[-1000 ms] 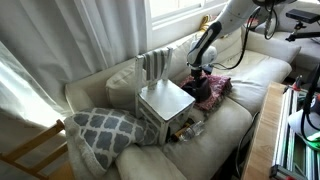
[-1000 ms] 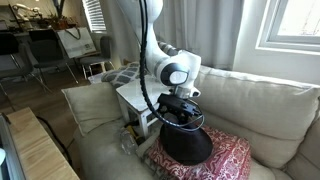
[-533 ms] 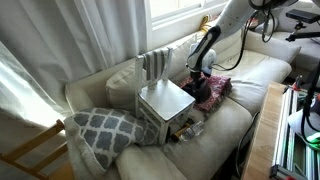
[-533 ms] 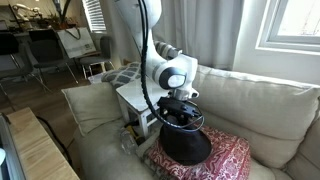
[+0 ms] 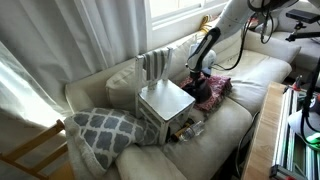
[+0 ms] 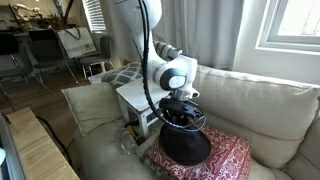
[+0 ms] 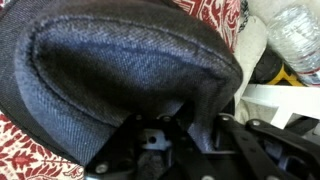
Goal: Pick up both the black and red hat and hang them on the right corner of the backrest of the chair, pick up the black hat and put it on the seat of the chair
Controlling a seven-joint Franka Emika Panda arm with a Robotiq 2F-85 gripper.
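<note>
The black hat [image 6: 186, 146] lies dome-up on a dark red patterned cloth [image 6: 236, 157] on the sofa, right next to the chair [image 6: 134, 99]. My gripper [image 6: 178, 114] is pressed down onto its top. In the wrist view the black hat [image 7: 120, 60] fills the frame and a fold of its fabric is pinched in my gripper [image 7: 186, 125], which is shut on it. The chair's seat [image 5: 165, 100] is bare, and the slatted backrest [image 5: 155, 65] rises behind it. The red hat is hidden or out of view.
A grey lattice-patterned cushion [image 5: 104, 132] leans against the chair's far side. A plastic bottle [image 7: 296, 35] lies on the sofa by the chair's base. Sofa back cushions [image 6: 262, 98] and a window stand behind; a wooden frame [image 5: 27, 150] stands off the sofa's end.
The jaws have closed on the top of the black hat, gathering a fold of fabric. The arm has hardly shifted, and the hat still rests on the cloth.
</note>
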